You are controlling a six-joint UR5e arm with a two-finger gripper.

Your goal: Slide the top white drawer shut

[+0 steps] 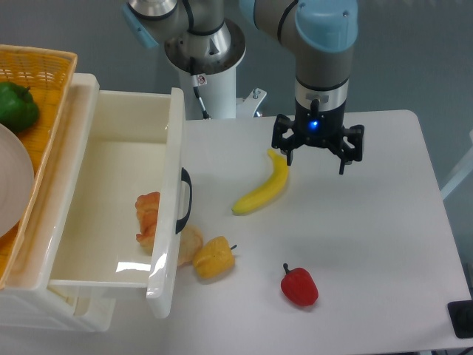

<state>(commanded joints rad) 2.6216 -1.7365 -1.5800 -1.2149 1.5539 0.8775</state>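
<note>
At the tabletop's left edge, the top drawer (111, 214) is being left pulled out, its black handle (183, 200) facing the table's middle and an orange item (148, 214) being held inside. Toward the far edge, the gripper (316, 157) is being held released above the table (369, 244), just beside the banana (263, 188).

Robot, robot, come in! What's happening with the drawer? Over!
Tool open, empty, above the table beside the banana. Top white drawer wide open. Yellow pepper and a pale fruit sit against the drawer front.
</note>
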